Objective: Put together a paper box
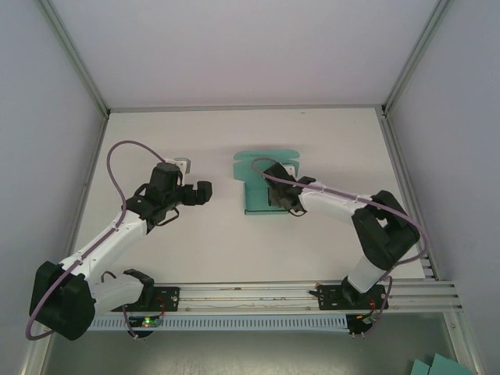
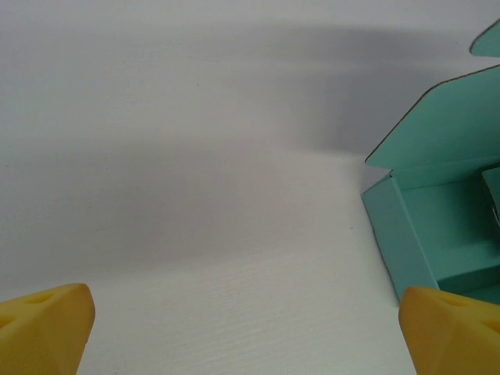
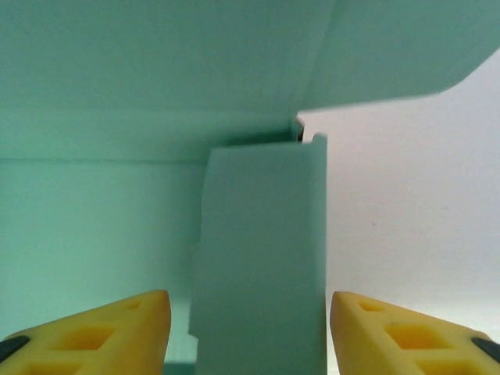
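Count first: one paper box (image 1: 258, 197), two arms, two grippers, and two teal card corners (image 1: 441, 366) poking in at the lower right edge of the top view, beyond the table (image 1: 219, 250). The box sits on the far half of the table, a little right of centre. It is half built, with its base walls standing and its lid panel open behind it, toward the far edge.

The left arm (image 1: 101, 246) climbs from its base at the near left and slants in toward the middle. The left gripper (image 1: 205, 192) points sideways at the box and stands apart from it, to its left. In the left wrist view its yellow fingertips (image 2: 47, 324) sit in opposite bottom corners, spread wide over bare table and holding nothing.

The right arm (image 1: 375, 234) rises from the near right, folds at the elbow and stretches left. This brings the right gripper (image 1: 283, 198) over the box's right side. In the right wrist view its jaws are partly apart with an upright side flap (image 3: 262, 258) between them. A thin gap shows on each side of the flap, so nothing is gripped.
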Motion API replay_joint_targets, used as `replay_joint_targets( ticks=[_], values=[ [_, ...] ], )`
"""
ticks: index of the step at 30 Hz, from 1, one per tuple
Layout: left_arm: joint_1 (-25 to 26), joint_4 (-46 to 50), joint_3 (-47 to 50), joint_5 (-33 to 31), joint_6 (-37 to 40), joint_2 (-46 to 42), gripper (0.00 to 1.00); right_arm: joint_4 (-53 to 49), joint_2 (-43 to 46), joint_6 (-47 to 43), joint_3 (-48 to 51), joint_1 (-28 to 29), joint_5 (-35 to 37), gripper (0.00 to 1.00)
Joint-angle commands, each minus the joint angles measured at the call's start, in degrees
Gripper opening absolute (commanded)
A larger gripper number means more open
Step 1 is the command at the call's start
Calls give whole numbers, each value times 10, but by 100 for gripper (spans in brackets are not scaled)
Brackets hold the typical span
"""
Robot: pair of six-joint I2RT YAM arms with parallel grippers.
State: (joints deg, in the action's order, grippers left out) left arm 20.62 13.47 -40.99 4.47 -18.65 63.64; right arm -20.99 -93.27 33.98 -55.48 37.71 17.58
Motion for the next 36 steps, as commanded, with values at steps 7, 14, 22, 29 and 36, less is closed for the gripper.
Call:
replay_joint_targets(
  ticks=[7, 14, 22, 29, 36],
  values=[
    [1, -5, -14, 16, 3, 24, 100, -8, 61, -13, 36, -40, -12, 59],
    [1, -19, -13, 31, 1, 46, 100, 21, 66, -39, 69, -82, -65, 61],
    [1, -24, -29, 45, 3, 82, 100, 86, 23, -49, 81, -108, -158, 51],
    [1, -33, -33, 55, 4, 100, 100, 97, -13, -43, 66, -110, -180, 46],
    [1, -36, -42, 62, 4, 123, 100, 58, -31, -35, 56, -110, -150, 18]
  ],
)
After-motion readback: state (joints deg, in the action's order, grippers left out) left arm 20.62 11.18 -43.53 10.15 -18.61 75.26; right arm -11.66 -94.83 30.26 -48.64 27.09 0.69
